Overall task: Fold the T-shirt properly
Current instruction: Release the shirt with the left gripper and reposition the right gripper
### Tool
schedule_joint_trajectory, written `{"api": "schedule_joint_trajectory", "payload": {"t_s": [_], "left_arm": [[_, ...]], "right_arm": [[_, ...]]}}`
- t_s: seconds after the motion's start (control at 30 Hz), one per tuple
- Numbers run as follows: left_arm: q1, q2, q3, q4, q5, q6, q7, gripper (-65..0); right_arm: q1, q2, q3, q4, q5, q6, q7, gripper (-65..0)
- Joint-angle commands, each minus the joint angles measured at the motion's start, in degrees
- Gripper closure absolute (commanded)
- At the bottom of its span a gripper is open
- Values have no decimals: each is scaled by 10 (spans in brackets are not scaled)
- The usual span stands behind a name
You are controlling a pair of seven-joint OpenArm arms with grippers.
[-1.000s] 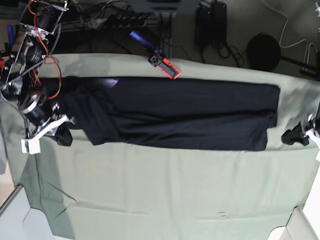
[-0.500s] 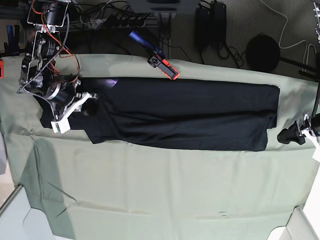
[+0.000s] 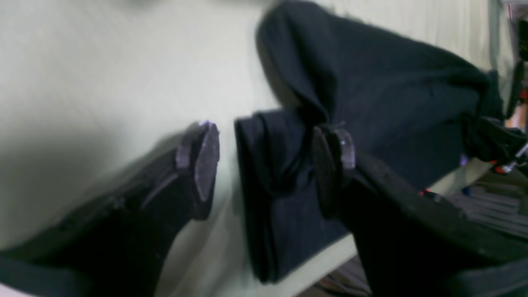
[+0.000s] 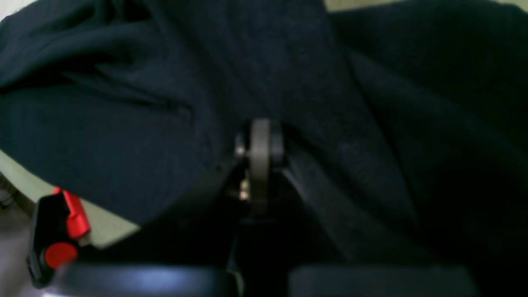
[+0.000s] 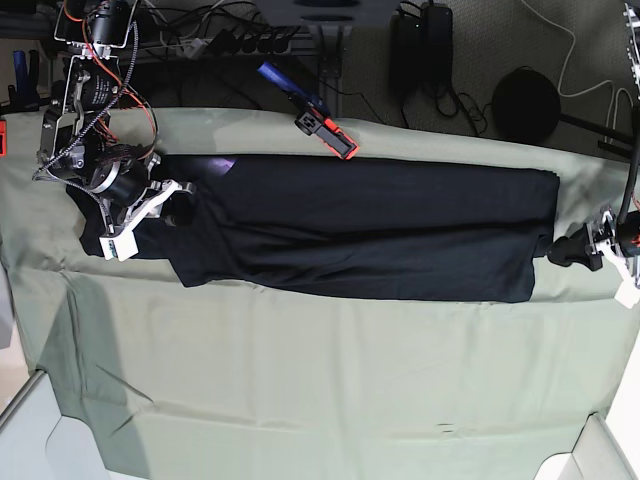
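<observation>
We see the pale green cloth sheet (image 5: 330, 370) covering the surface, giving the garment a smooth bed on which to slide and crease. Across its upper half lies the black T-shirt (image 5: 380, 235), folded lengthwise into a long band, neck end toward the base view's left and hem toward its right; this narrow shape suggests the side folds are done and an end-to-end fold remains. The right claw (image 5: 172, 212) sits at the neck end with its fingers pressed together; in the right wrist view dark cloth bunches around its tips (image 4: 260, 161), so we judge it to be pinching the fabric, probably to lift that end. The left claw (image 3: 272, 165) waits at the hem end with its fingers apart, straddling a thick folded corner of the shirt, one fingertip (image 3: 206, 159) over bare sheet, the other touching the cloth, placed to close on it. Across the sheet's far edge lies a red-and-black clamp (image 5: 328, 130).
</observation>
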Motion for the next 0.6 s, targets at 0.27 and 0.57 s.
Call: {"api": "schedule_joint_trajectory", "payload": {"t_s": [0.27,0.57], "left_arm": [[9,-2,-4,8,-38,-11,13,-391],[9,21,-4,8,-38,-11,7,-391]], "right_arm": [[8,8,3,10,8,28,9,0],[8,7,3,10,8,28,9,0]]}}
